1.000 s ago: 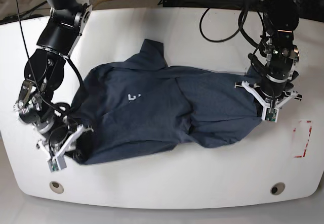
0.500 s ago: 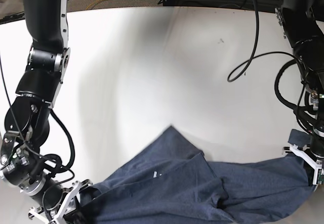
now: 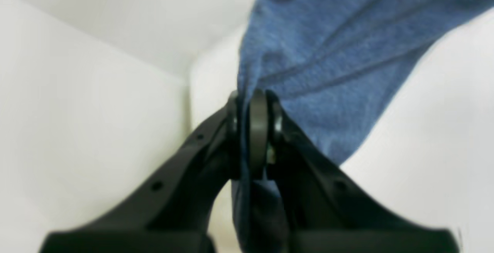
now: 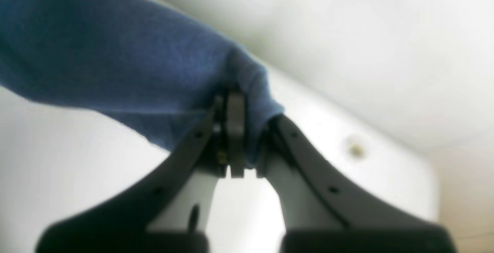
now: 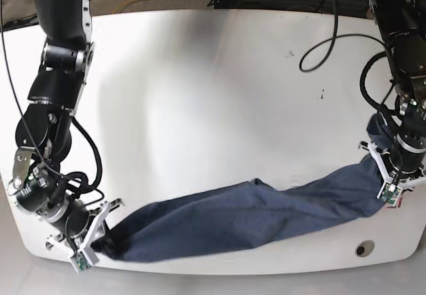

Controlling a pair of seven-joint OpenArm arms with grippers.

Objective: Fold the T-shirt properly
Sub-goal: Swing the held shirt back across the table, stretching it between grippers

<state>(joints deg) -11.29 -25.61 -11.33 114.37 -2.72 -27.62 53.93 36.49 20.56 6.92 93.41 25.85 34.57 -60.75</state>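
T-shirt [image 5: 246, 218] was held up in the air as a long narrow band above the white table [image 5: 200, 95], stretched from near-left to the right side, rising slightly toward the right end. Fabric was bunched and creased lengthwise, with a hump near the middle. No lettering was visible.

Right gripper [image 5: 100, 240] sat at the near-left end of the band, jaws clamped on the cloth there. Right wrist view confirmed it: a fold of blue fabric [image 4: 127, 63] pinched between the pads [image 4: 235, 129], the rest trailing off to the left of that view.

Left gripper [image 5: 393, 178] sat at the right end, jaws closed on the cloth edge. Left wrist view showed fabric [image 3: 328, 52] caught between the pads [image 3: 257, 129], with a seam line running across the cloth above.

Both wrist views were blurred. A round hole [image 5: 363, 248] sat in the table near the near-right corner. Red marking [image 5: 398, 200] just beside the left gripper was mostly hidden. Cables [image 5: 333, 42] looped over the far-right of the table.
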